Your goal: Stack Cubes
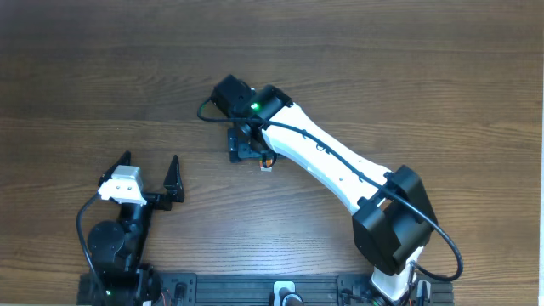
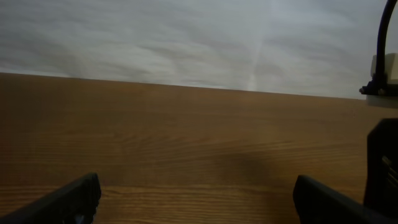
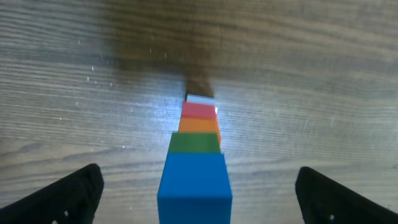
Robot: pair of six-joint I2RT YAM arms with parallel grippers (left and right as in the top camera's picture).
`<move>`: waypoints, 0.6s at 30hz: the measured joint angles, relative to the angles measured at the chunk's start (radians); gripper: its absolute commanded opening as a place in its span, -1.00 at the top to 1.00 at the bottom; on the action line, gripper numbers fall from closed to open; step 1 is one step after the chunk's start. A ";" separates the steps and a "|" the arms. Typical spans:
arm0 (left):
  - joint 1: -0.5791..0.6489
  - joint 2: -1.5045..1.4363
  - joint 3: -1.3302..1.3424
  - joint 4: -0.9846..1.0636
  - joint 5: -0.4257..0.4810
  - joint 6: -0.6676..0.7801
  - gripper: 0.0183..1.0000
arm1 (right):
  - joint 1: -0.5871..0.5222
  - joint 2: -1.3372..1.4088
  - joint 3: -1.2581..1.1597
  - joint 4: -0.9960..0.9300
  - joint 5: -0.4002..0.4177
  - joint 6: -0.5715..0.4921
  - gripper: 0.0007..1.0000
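Stack [image 3: 198,134] of five cubes is standing near the middle of the counter [image 1: 425,85], and the right wrist view looks pretty much straight down on it. From the top down it goes blue cube [image 3: 194,177], green cube [image 3: 194,142], orange cube [image 3: 199,124], red cube [image 3: 199,110], then a pale cube [image 3: 200,99] at the very bottom, sitting on the wood. Only a thin strip of each lower one peeks out past the cube above it, so I can't tell how neatly the edges line up. The right arm [image 1: 327,161] reaches across from its base at the near right, and the right gripper [image 3: 199,190] hangs over the stack. It's released, with its fingers spread wide, one on each side of the blue cube and clear wood showing in both gaps — nothing is touching. In the top view the arm covers almost all of the stack, so just a small bit of it shows beside the wrist. The left gripper [image 1: 151,170] is well apart from all this, high over the counter at the near left, close to its own base. It's spread open too, with nothing between the fingers — its wrist view has bare wood grain running out to a pale wall [image 2: 186,37].
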 measured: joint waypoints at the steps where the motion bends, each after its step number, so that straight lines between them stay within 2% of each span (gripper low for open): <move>1: 0.000 0.000 0.000 0.000 0.000 0.000 -1.00 | -0.005 0.000 0.000 0.006 0.001 -0.003 -0.99; 10: 0.000 0.000 0.000 0.000 0.000 0.000 -0.99 | -0.095 0.003 0.031 0.028 -0.003 -0.081 -0.99; 18: 0.000 0.000 0.000 0.000 0.000 0.000 -1.00 | -0.364 -0.016 0.058 0.037 -0.005 -0.205 -0.99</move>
